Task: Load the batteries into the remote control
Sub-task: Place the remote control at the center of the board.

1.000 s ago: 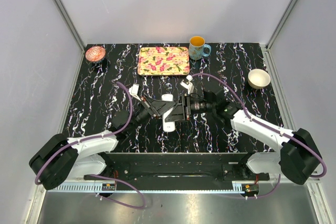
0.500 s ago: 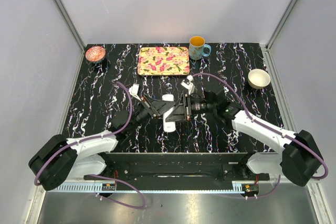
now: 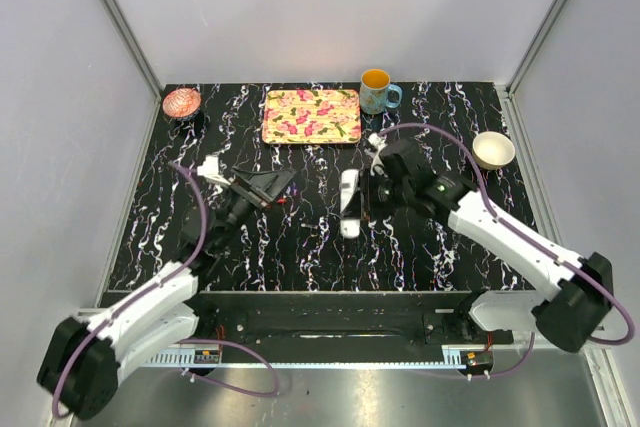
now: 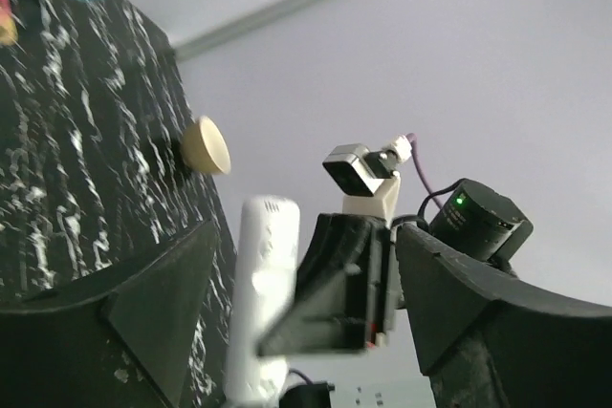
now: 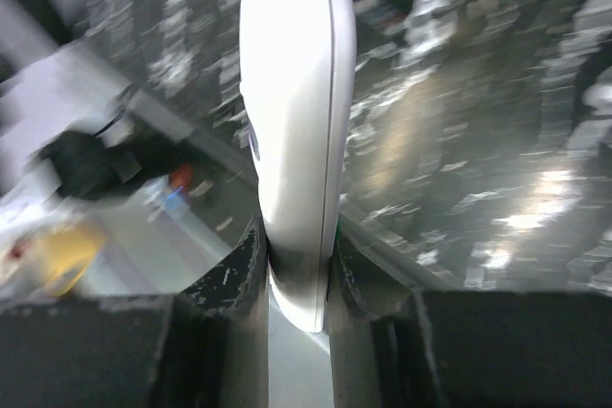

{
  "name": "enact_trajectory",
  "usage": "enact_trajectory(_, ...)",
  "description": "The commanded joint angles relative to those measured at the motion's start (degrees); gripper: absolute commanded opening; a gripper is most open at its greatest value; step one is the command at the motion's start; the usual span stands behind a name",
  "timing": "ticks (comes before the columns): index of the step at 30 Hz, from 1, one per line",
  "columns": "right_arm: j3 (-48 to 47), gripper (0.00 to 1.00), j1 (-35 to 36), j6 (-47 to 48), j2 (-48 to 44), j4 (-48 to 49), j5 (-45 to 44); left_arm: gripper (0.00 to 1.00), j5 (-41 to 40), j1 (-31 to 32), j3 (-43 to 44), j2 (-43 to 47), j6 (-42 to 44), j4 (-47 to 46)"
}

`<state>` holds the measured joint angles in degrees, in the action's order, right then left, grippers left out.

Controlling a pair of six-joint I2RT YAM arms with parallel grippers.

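The white remote control [image 3: 349, 203] is held well above the middle of the table, its long side running from near to far. My right gripper [image 3: 366, 201] is shut on it from the right. In the right wrist view the remote control [image 5: 296, 121] stands edge-on, pinched at its lower end between the right gripper's [image 5: 299, 265] fingers. My left gripper [image 3: 268, 187] is open, well apart to the left, with nothing between its fingers. The left gripper [image 4: 306, 236] looks toward the blurred remote control [image 4: 263, 303]. A tiny reddish speck [image 3: 284, 201] lies by the left fingers, too small to identify. No battery shows clearly.
A flowered tray [image 3: 311, 115] and an orange-filled blue mug [image 3: 377, 91] stand at the back. A pink dish [image 3: 181, 102] is at the back left, and a cream bowl [image 3: 493, 150] at the right. The arm-base rail [image 3: 330, 312] runs along the near edge.
My left gripper has opened, let go of the remote control and drawn back to the left. The right gripper has closed on the remote, carried it to the right and turned it straighter.
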<state>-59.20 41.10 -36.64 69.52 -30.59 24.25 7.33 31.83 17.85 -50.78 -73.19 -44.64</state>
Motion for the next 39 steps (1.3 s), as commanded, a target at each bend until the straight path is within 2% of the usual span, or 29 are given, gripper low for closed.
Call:
enact_trajectory(1,-10.48,0.00,0.03,10.17,9.83,-24.13,-40.11,0.80,-8.72,-1.34,0.70,11.30,7.25,19.30)
enact_trajectory(3,-11.90,0.00,-0.06,11.76,16.13,-27.31,-52.65,0.80,-10.23,-1.34,1.05,16.93,8.84,26.93)
enact_trajectory(6,-14.62,0.00,-0.14,12.39,24.40,-29.00,-63.31,0.78,-12.16,-1.34,1.75,23.00,11.22,35.72)
enact_trajectory(11,-21.74,0.00,-0.85,10.54,36.55,-31.11,-74.24,0.78,-14.89,-1.34,1.93,30.12,12.81,45.94)
enact_trajectory(15,-29.63,0.00,-1.81,9.49,46.21,-33.13,-74.70,0.77,-14.72,-1.34,2.19,34.34,13.25,50.17)
enact_trajectory(24,-39.84,0.00,-2.87,9.92,58.87,-35.32,-70.31,0.76,-13.66,-1.34,3.69,35.67,14.04,56.15)
enact_trajectory(35,-39.33,0.00,-3.57,11.68,61.36,-32.78,-62.40,0.76,-12.26,-1.34,3.07,34.44,12.98,56.16)
enact_trajectory(39,-37.40,0.16,-3.57,12.47,60.21,-31.12,-60.03,0.75,-11.47,-1.34,3.33,32.86,12.98,55.54)
